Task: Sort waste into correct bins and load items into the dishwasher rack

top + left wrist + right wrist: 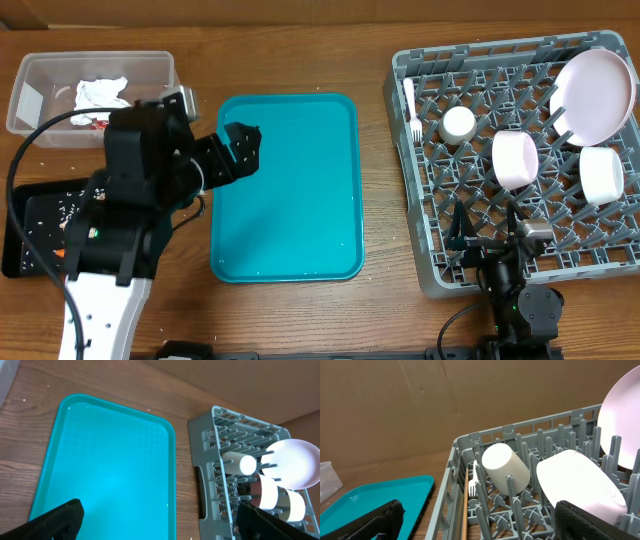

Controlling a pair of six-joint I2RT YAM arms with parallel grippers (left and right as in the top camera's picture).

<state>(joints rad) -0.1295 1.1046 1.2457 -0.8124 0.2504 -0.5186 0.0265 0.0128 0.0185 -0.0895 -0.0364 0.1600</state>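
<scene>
The grey dishwasher rack (408,205) at the right holds a pink plate (595,95), two bowls (516,160) (602,175), a small cup (459,123) and a fork (411,110). My right gripper (487,228) hangs open over the rack's front edge, empty; its wrist view shows the cup (505,467) and a bowl (580,485) ahead. The left gripper (248,150) is open and empty above the teal tray's left side (110,455). White napkins (100,92) lie in the clear tub (30,75). The black tray (30,225) carries pale crumbs and is partly hidden by my left arm.
The flat teal tray (300,200) lies bare in the middle of the wooden table. A strip of bare wood separates it from the rack (202,475). A brown cardboard wall stands behind the table.
</scene>
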